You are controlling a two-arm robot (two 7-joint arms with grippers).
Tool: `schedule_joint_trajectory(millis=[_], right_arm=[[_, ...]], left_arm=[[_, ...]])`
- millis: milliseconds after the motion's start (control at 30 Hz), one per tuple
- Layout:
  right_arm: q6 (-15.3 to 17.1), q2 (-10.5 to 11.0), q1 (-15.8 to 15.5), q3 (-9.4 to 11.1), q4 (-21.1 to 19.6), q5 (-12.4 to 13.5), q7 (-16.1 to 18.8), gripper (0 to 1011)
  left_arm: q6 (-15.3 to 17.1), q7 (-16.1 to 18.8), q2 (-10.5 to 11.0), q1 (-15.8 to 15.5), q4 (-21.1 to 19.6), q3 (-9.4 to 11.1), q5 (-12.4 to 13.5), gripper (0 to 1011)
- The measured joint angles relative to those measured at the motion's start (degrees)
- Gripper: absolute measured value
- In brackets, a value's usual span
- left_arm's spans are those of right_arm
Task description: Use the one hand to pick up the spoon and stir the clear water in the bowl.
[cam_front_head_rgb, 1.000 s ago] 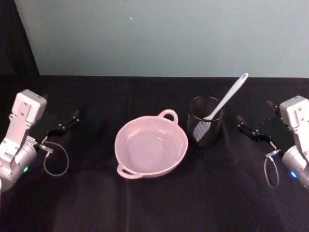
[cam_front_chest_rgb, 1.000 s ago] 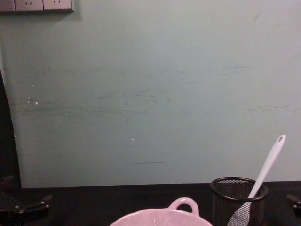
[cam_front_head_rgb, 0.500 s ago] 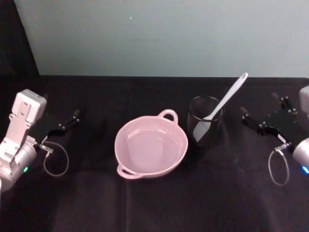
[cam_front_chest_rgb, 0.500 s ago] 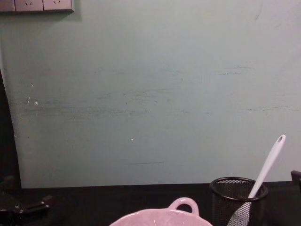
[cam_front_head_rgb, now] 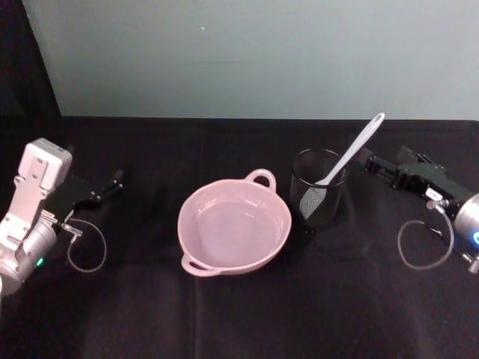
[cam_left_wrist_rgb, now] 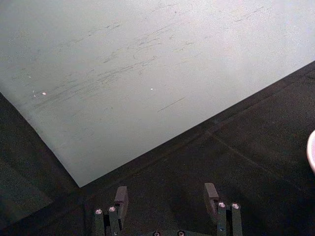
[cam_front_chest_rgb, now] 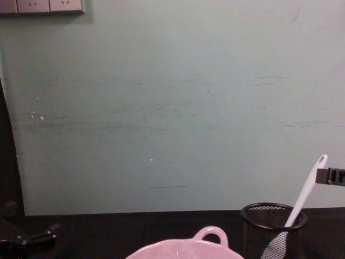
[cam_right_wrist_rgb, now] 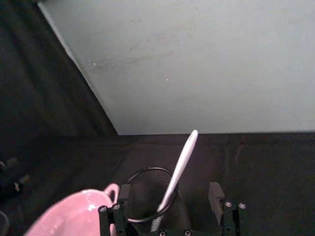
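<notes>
One bowl sits nearest on the desk; beyond it the spoon leans in the mesh cup. The right gripper, jaws wide, hovers beside the handle: advise centring on the upper shaft before closing. The left gripper is parked left, jaws apart.

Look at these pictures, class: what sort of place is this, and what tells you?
Probably a robot lab bench, not a kitchen: a black-draped table against a bare green wall, the left gripper parked at its edge, the right gripper beside a spoon in a mesh cup, and a bowl.
</notes>
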Motion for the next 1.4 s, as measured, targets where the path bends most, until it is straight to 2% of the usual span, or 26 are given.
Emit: schedule_joint_trajectory(millis=[100,200,400,600,933,1400], right_arm=[[2.1,-1.2,0.7,0.5,0.4,2.7,-1.2,1003],[4.9,-2.9,1.8,1.0,1.4,6.7,-2.6,1003],[6.2,-4.8,3.4,1.3,2.8,10.8,-3.7,1003],[4.9,-5.5,4.5,0.0,4.0,10.8,-4.6,1003],[0.1,-6.6,6.7,-3.1,6.8,8.8,-5.1,1003],[-2.8,-7.0,7.1,-4.6,8.4,9.2,-7.2,1003]], left_arm=[[0.0,0.0,0.0,0.0,0.0,0.0,0.0,1011],[0.0,0.0,0.0,0.0,0.0,0.0,0.0,1011],[0.0,0.0,0.0,0.0,0.0,0.0,0.0,1011],[0.0,0.0,0.0,0.0,0.0,0.0,0.0,1011],[0.0,0.0,0.0,0.0,0.0,0.0,0.0,1011],[0.0,0.0,0.0,0.0,0.0,0.0,0.0,1011]])
